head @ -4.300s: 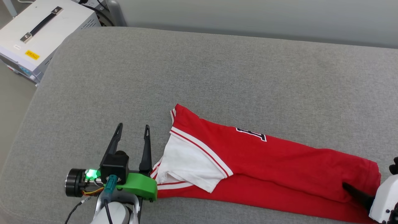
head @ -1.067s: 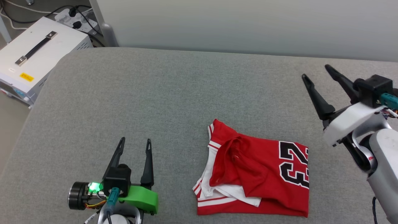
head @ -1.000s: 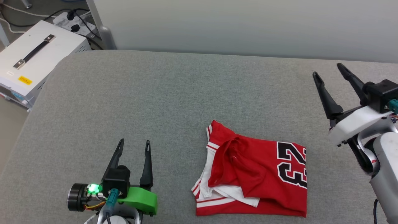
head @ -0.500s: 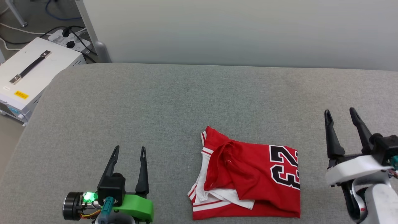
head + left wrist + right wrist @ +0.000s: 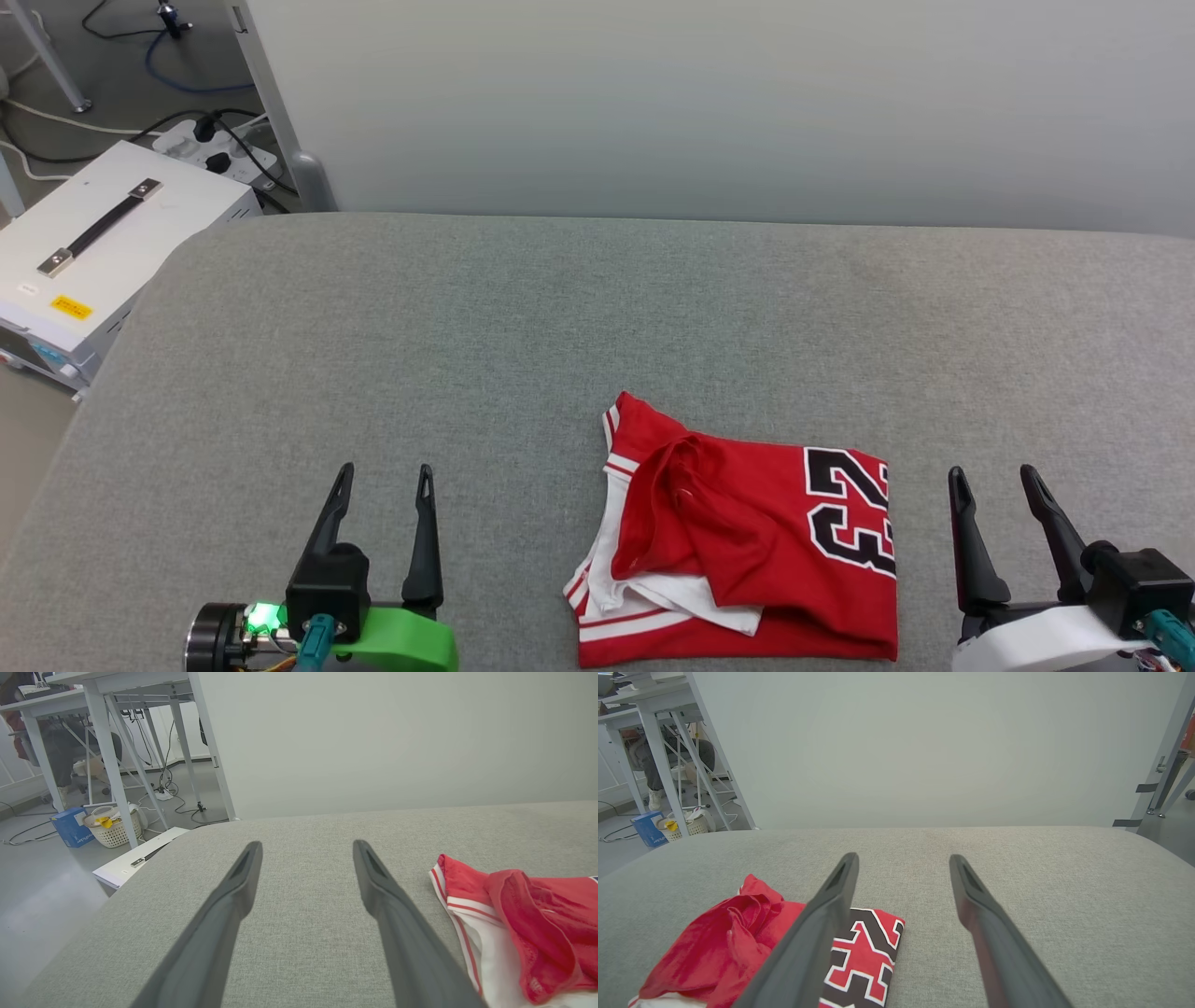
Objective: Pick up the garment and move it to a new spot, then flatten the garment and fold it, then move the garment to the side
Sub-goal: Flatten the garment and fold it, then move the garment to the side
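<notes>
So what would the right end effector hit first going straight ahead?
Nothing close: the right end effector points past the shirt, over bare cushion, probably reaching the wall.

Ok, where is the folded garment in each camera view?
Head view: garment at the bottom, right of centre, between left tool and right tool.
Left wrist view: garment lower right, at the picture's edge.
Right wrist view: garment lower left, partly hidden by the right tool.
Shared landmark: the grey padded surface under it.
</notes>
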